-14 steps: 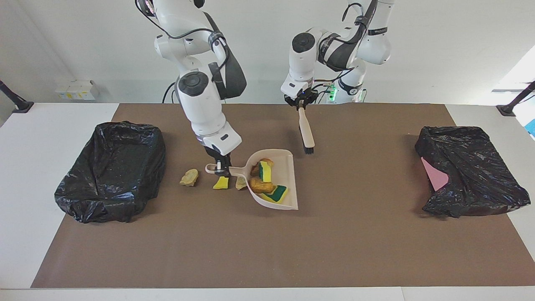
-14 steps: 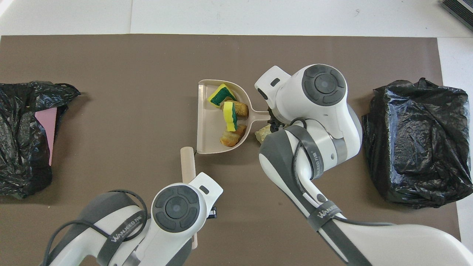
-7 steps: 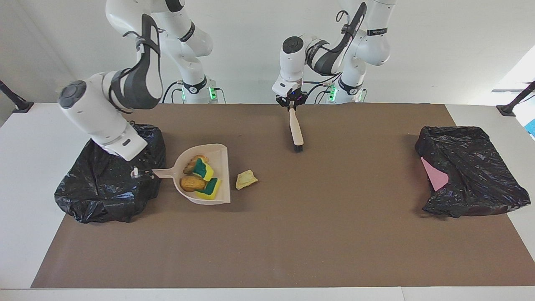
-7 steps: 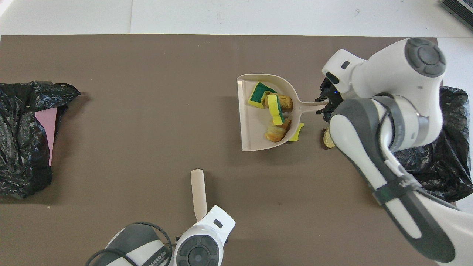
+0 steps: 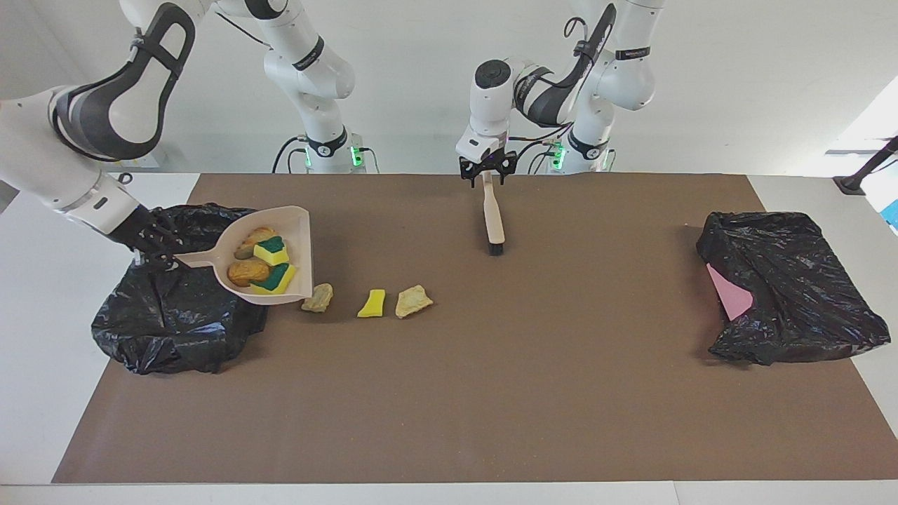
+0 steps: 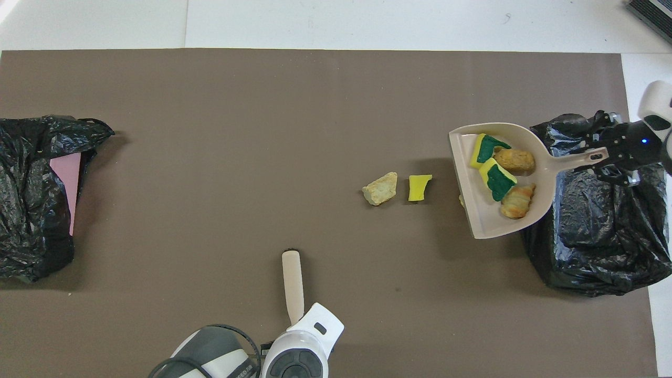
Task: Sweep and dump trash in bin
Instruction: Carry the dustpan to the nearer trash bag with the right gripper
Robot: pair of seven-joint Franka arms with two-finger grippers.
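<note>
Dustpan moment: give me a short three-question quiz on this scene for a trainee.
1. Multiple choice: what is the right gripper shut on? A) a brush B) the dustpan C) a bin liner
2. True or false: every bit of trash is in the dustpan.
3. Count: how many pieces lie in the dustpan?

Key:
1. B, by its handle, raised at the edge of the black-lined bin.
2. False: a beige lump, a yellow sponge chunk and another beige lump lie on the mat.
3. Four: two yellow-green sponges and two bread-like lumps.
</note>
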